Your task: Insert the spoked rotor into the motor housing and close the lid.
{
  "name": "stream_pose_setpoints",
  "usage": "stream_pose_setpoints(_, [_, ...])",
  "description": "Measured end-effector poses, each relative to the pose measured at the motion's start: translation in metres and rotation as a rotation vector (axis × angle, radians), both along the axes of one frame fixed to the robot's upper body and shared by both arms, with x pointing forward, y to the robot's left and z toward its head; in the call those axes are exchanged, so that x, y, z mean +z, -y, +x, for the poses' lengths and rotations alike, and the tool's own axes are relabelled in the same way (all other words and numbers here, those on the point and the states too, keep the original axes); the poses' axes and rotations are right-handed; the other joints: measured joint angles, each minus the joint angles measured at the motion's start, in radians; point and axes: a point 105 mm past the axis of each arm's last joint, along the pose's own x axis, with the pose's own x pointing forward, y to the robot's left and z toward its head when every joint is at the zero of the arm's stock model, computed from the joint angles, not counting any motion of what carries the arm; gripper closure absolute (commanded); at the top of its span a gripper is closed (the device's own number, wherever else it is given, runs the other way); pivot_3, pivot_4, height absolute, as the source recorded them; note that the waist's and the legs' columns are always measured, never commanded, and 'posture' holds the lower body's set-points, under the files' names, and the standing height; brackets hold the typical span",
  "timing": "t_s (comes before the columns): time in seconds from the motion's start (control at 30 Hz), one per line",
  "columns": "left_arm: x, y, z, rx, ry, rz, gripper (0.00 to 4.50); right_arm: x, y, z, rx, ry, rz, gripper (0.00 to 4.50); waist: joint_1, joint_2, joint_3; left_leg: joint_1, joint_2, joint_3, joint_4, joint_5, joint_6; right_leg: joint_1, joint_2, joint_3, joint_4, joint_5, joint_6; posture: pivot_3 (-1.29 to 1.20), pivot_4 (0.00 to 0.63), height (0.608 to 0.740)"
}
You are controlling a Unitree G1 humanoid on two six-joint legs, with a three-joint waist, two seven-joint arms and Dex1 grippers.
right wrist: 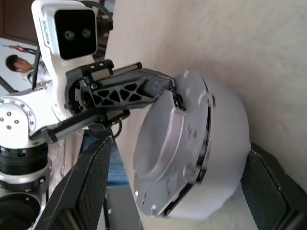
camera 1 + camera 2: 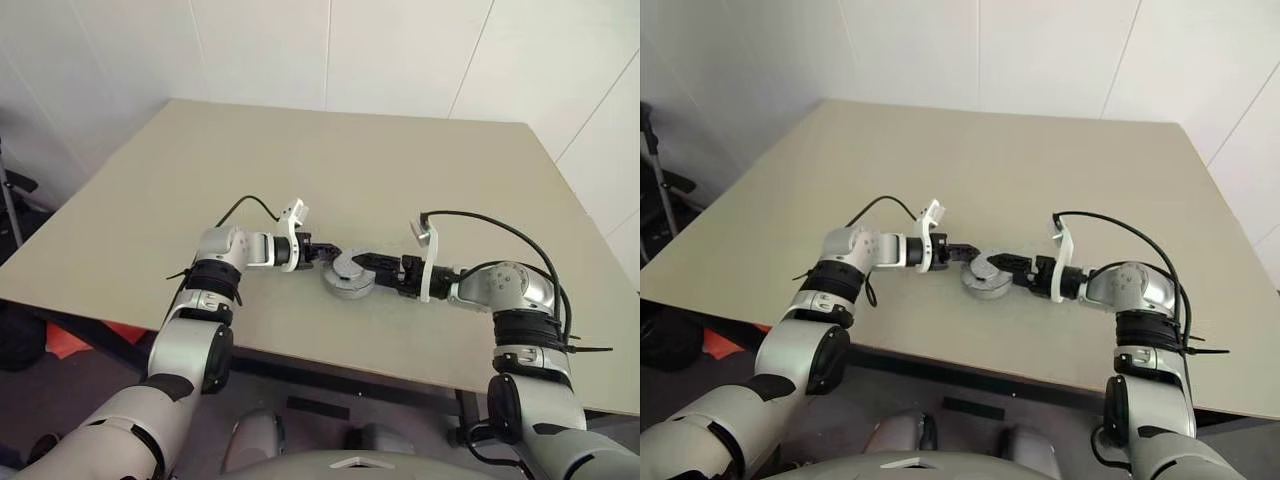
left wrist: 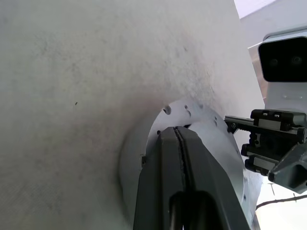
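Two grippers meet at centre frame: the left gripper (image 2: 322,251), fingers pressed shut, rests atop the tilted lid (image 1: 168,148), while the right gripper's (image 2: 366,265) wide-open fingers straddle the motor housing (image 2: 346,285) beneath.

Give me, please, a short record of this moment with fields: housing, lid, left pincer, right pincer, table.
housing: motor housing rests on the table, between the two pincers
lid: lid lies on top of the housing, tilted, with a gap at one side, not closed
left pincer: left pincer shut, its tip on the lid's edge
right pincer: right pincer open, one finger on each side of the housing
table: beige table
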Motion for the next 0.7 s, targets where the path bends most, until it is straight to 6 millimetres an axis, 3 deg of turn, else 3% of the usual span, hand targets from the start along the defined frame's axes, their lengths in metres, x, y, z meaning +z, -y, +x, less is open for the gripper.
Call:
stream_pose_setpoints(0.2, [0.0018, 0.0029, -0.0003, -0.005, 0.005, -0.011, 4.50, 0.0011, -0.0114, 0.0006, 0.021, 0.004, 0.012, 0.02, 0.002, 0.000, 0.000, -0.007, 0.000, 0.000, 0.002, 0.000, 0.001, -0.006, 0.000, 0.000, 0.001, 0.000, 0.000, 0.00, 0.000, 0.740])
stream_pose_setpoints(0.3, [0.0017, 0.0027, -0.0003, -0.005, 0.004, -0.009, 4.50, -0.0004, -0.0115, 0.0007, 0.019, 0.000, 0.005, 0.58, 0.003, 0.000, 0.000, -0.007, 0.000, 0.000, 0.002, 0.000, 0.000, -0.006, 0.000, 0.000, 0.001, 0.000, 0.000, 0.00, 0.000, 0.740])
stream_pose_setpoints(0.5, [0.0045, 0.0043, 0.0002, -0.008, 0.012, -0.017, 4.50, -0.0076, -0.0101, -0.0017, 0.028, -0.021, -0.026, 2.33, 0.006, 0.000, 0.000, -0.008, 0.000, 0.000, 0.002, 0.000, 0.001, -0.006, 0.000, 0.000, 0.001, 0.000, 0.000, 0.00, 0.000, 0.740])
stream_pose_setpoints(0.7, [0.0053, 0.0050, 0.0011, -0.008, 0.019, -0.013, 4.50, -0.0076, -0.0090, -0.0010, 0.027, -0.015, -0.023, 2.33, 0.009, 0.000, 0.000, -0.008, 0.000, 0.000, 0.003, -0.001, 0.001, -0.006, 0.000, -0.001, 0.001, 0.000, 0.000, 0.00, 0.000, 0.740])
